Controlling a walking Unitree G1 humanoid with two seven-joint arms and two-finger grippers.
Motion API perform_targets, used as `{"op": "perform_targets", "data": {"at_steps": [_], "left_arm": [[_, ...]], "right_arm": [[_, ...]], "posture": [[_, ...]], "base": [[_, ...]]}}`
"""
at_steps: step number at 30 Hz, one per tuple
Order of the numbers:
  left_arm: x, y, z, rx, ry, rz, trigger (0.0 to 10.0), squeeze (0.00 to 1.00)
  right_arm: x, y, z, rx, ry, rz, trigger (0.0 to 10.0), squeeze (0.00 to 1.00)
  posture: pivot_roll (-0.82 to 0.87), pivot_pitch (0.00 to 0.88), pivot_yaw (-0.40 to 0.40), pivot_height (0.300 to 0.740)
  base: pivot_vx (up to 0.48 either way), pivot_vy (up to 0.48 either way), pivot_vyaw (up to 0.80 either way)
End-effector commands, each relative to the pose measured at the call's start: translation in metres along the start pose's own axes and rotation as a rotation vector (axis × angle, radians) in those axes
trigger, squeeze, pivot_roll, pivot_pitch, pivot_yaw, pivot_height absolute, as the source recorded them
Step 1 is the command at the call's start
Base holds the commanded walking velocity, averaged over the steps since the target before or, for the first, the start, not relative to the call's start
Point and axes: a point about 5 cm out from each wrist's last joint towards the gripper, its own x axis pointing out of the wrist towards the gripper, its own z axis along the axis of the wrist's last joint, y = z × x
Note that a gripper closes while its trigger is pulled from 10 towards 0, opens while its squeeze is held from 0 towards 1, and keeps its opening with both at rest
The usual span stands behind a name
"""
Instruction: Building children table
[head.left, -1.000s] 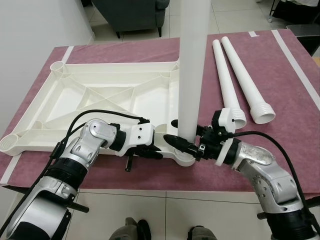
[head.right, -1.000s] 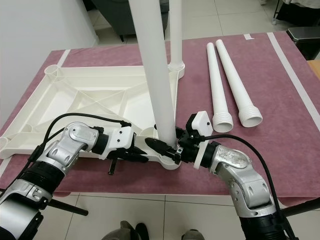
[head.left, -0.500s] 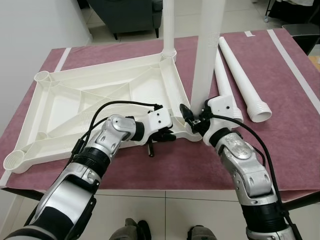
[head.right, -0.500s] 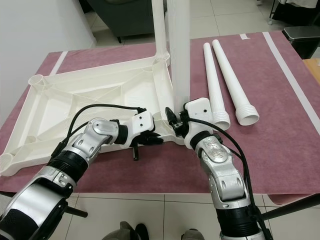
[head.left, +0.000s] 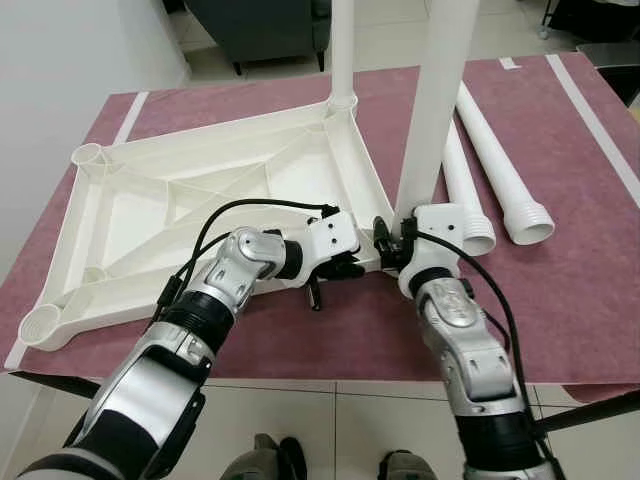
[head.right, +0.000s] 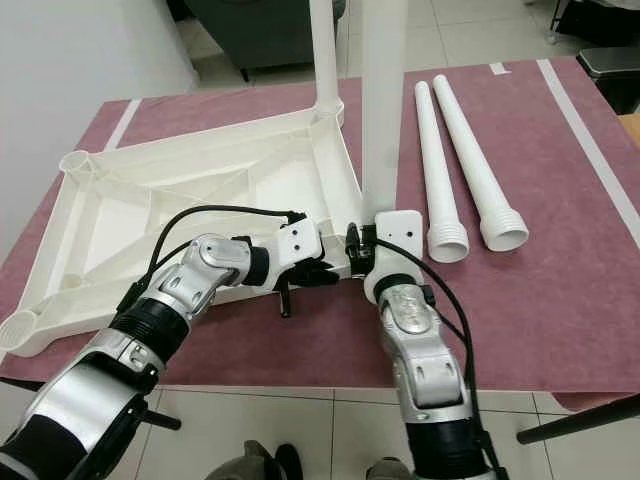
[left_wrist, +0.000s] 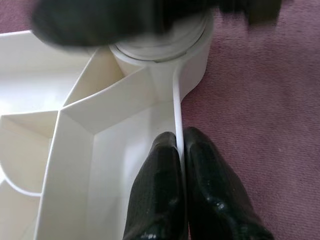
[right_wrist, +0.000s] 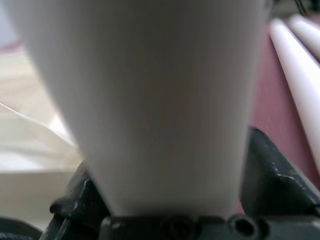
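A white plastic table top (head.left: 200, 190) lies upside down on a maroon mat. One white leg (head.left: 342, 50) stands in its far right corner socket. A second leg (head.left: 435, 100) stands upright in the near right corner socket, and my right gripper (head.left: 393, 245) is shut around its base. In the right wrist view the leg (right_wrist: 150, 100) sits between the black fingers (right_wrist: 272, 172). My left gripper (head.left: 343, 268) is shut on the table top's thin rim (left_wrist: 176, 100), just beside that corner. Two loose legs (head.left: 505, 170) lie on the mat to the right.
The maroon mat (head.left: 560, 300) ends close to me, with tiled floor below its edge. A grey armchair (head.left: 265, 25) stands beyond the mat. A white wall (head.left: 60, 60) runs along the left. Two open corner sockets (head.left: 45, 325) are on the table top's left side.
The table top has turned on the mat, its near right corner now farther from me. My right forearm swung from the right side round to in front of the leg. Both grips held.
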Motion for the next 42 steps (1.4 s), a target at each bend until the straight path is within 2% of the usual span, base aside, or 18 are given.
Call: {"op": "perform_targets", "data": {"at_steps": [1,2,5,6,8,12,14,19,20,21,27,30,32,33,36,37,40,42], "left_arm": [[-0.004,-0.001,0.016,0.036,-0.145,-0.007,0.0,0.0],[-0.013,-0.003,0.014,0.057,-0.138,-0.042,0.0,0.0],[-0.02,-0.005,0.013,0.072,-0.131,-0.074,0.0,0.0],[-0.029,-0.008,0.01,0.088,-0.117,-0.116,0.0,0.0],[-0.037,-0.012,0.007,0.104,-0.104,-0.156,0.0,0.0],[-0.046,-0.017,0.006,0.113,-0.103,-0.21,0.0,0.0],[-0.058,-0.021,0.006,0.127,-0.107,-0.255,0.0,0.0],[-0.069,-0.022,0.007,0.135,-0.101,-0.265,0.0,0.0],[-0.07,-0.022,0.007,0.134,-0.099,-0.263,0.0,0.0],[-0.07,-0.021,0.006,0.13,-0.099,-0.255,0.0,0.0],[-0.066,-0.023,0.007,0.118,-0.111,-0.242,0.0,0.0],[-0.06,-0.025,0.01,0.104,-0.132,-0.233,0.0,0.0],[-0.056,-0.024,0.012,0.097,-0.143,-0.221,0.0,0.0],[-0.049,-0.02,0.014,0.086,-0.156,-0.196,0.0,0.0],[-0.038,-0.015,0.018,0.071,-0.168,-0.16,0.0,0.0],[-0.038,-0.015,0.018,0.071,-0.168,-0.16,0.0,0.0],[-0.022,-0.009,0.022,0.045,-0.179,-0.11,0.0,0.0],[-0.019,-0.008,0.022,0.04,-0.177,-0.1,0.0,0.0]], "right_arm": [[-0.001,0.007,0.013,0.029,-0.068,0.075,10.0,0.0],[-0.006,0.0,0.022,0.002,-0.098,0.17,10.0,0.0],[-0.011,-0.006,0.028,-0.014,-0.114,0.229,10.0,0.0],[-0.016,-0.014,0.03,-0.028,-0.101,0.298,10.0,0.0],[-0.022,-0.017,0.03,-0.045,-0.078,0.371,10.0,0.0],[-0.029,-0.016,0.025,-0.066,-0.037,0.475,10.0,0.0],[-0.038,-0.009,0.017,-0.082,0.028,0.615,10.0,0.0],[-0.046,-0.003,0.008,-0.082,0.078,0.723,10.0,0.0],[-0.045,-0.002,0.006,-0.077,0.081,0.73,8.7,0.0],[-0.044,0.0,0.005,-0.063,0.08,0.727,0.0,0.0],[-0.04,0.0,0.003,-0.034,0.07,0.696,0.0,0.0],[-0.036,-0.001,-0.003,-0.025,0.089,0.619,0.0,0.0],[-0.032,-0.002,-0.011,-0.04,0.117,0.541,0.0,0.0],[-0.028,-0.005,-0.022,-0.065,0.161,0.426,0.0,0.0],[-0.023,-0.007,-0.033,-0.085,0.209,0.278,0.0,0.0],[-0.023,-0.007,-0.033,-0.085,0.209,0.278,0.0,0.0],[-0.021,-0.011,-0.045,-0.104,0.259,0.086,0.0,0.0],[-0.021,-0.012,-0.048,-0.099,0.275,0.039,0.0,0.0]], "posture": [[-0.14,0.135,0.174,0.74],[-0.14,0.131,0.172,0.74],[-0.14,0.131,0.172,0.74],[-0.14,0.13,0.17,0.74],[-0.14,0.129,0.168,0.74],[-0.14,0.13,0.168,0.74],[-0.13,0.133,0.168,0.74],[-0.12,0.134,0.165,0.74],[-0.12,0.134,0.165,0.74],[-0.12,0.135,0.164,0.74],[-0.12,0.137,0.163,0.74],[-0.13,0.14,0.162,0.74],[-0.13,0.14,0.162,0.74],[-0.13,0.145,0.163,0.74],[-0.13,0.146,0.164,0.74],[-0.13,0.146,0.164,0.74],[-0.13,0.148,0.168,0.74],[-0.13,0.148,0.168,0.74]], "base": [[0.0,0.0,0.0],[0.0,0.0,0.0],[0.0,0.0,0.0],[0.0,0.0,0.0],[0.0,0.0,0.0],[0.0,0.0,0.0],[0.0,0.0,0.0],[0.0,0.0,0.0],[0.0,0.0,0.0],[0.0,0.0,0.0],[0.0,0.0,0.0],[0.0,0.0,0.0],[0.0,0.0,0.0],[0.0,0.0,0.0],[0.0,0.0,0.0],[0.0,0.0,0.0],[0.0,0.0,0.0],[0.0,0.0,0.0]]}}
